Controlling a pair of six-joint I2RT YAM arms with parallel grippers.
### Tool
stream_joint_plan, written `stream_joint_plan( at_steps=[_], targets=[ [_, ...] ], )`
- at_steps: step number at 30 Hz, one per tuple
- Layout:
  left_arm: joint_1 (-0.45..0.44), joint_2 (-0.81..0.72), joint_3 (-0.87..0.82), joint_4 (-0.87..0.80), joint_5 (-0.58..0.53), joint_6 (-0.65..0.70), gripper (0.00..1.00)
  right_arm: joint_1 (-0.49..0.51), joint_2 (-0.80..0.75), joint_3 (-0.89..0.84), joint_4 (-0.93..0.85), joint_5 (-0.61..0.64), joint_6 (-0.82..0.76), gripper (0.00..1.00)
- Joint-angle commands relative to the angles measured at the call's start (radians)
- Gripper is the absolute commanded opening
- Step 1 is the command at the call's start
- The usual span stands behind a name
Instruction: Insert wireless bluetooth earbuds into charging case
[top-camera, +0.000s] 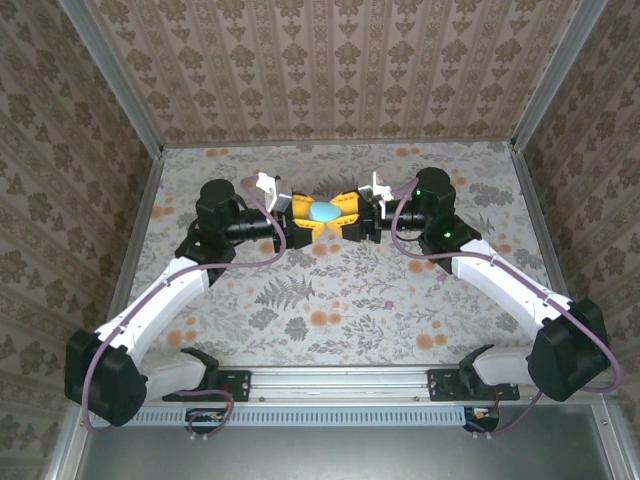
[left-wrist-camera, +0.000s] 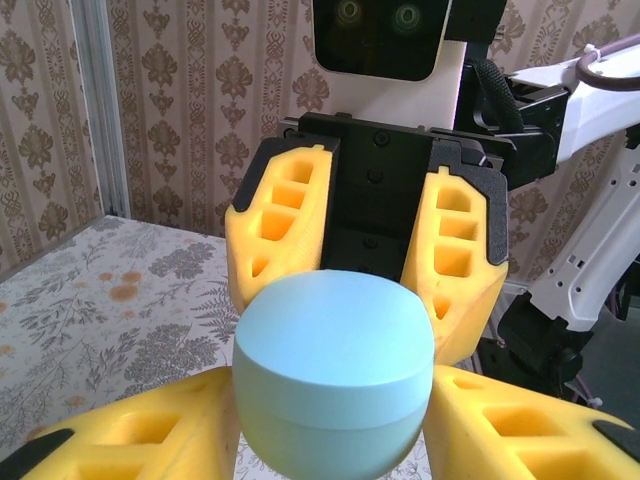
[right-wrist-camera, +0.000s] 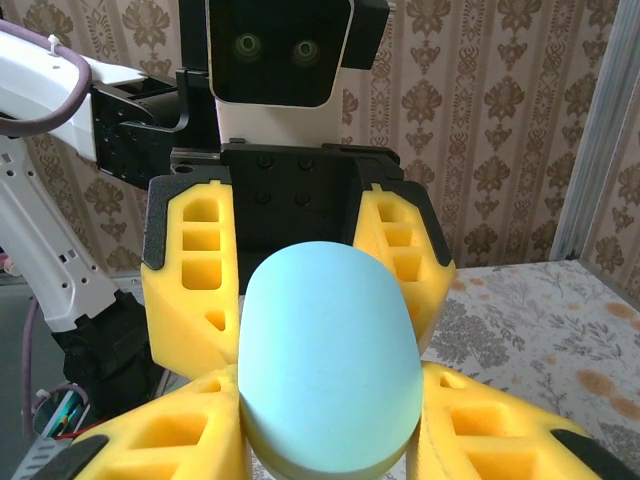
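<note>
The pale blue, rounded plastic charging case (top-camera: 324, 212) hangs above the floral-patterned bench (top-camera: 330, 310), midway between its side edges and nearer the far edge. The right tool (top-camera: 343, 217) clamps one end; the left tool's fingers are around the other, not yet closed on it. Best to hold one end level and firm while the other pries the lid.

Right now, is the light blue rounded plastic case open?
No, the light blue rounded plastic case is closed: its lid sits flush on the base, with only a thin seam.
</note>
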Motion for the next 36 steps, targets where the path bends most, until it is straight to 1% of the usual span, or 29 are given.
stream_joint_plan(
  at_steps=[1,5,11,15,17,21,25,27,32,34,36],
  targets=[
    [-0.009,0.006,0.042,0.037,0.021,-0.018,0.50,0.006,0.006,0.009,0.000,-0.008,-0.016,0.33],
    [-0.009,0.010,0.044,0.030,0.024,-0.017,0.47,0.006,0.008,0.009,0.006,-0.008,-0.014,0.34],
    [-0.011,0.014,0.052,0.019,0.029,-0.009,0.38,0.007,0.008,0.006,-0.002,0.001,-0.018,0.36],
    [-0.012,0.016,0.052,0.016,0.017,-0.006,0.36,0.008,0.005,0.015,-0.047,0.013,-0.037,0.38],
    [-0.012,0.015,0.050,0.012,0.011,-0.004,0.35,0.009,-0.002,0.017,-0.061,0.029,-0.043,0.41],
    [-0.014,0.003,0.033,0.025,-0.041,-0.008,0.33,0.007,-0.028,0.004,-0.067,0.092,-0.025,0.55],
    [-0.014,-0.012,-0.003,0.085,-0.121,-0.035,0.32,0.006,-0.071,-0.009,-0.066,0.129,0.063,0.63],
    [-0.015,-0.015,-0.017,0.117,-0.151,-0.048,0.32,0.006,-0.092,-0.012,-0.088,0.178,0.150,0.67],
    [-0.021,-0.020,-0.052,0.187,-0.204,-0.066,0.31,-0.007,-0.125,0.052,-0.264,0.293,0.385,0.68],
    [-0.027,-0.022,-0.064,0.207,-0.220,-0.063,0.31,-0.010,-0.123,0.086,-0.339,0.308,0.455,0.67],
    [-0.032,-0.020,-0.075,0.226,-0.243,-0.063,0.32,-0.009,-0.119,0.108,-0.377,0.288,0.484,0.68]
  ],
)
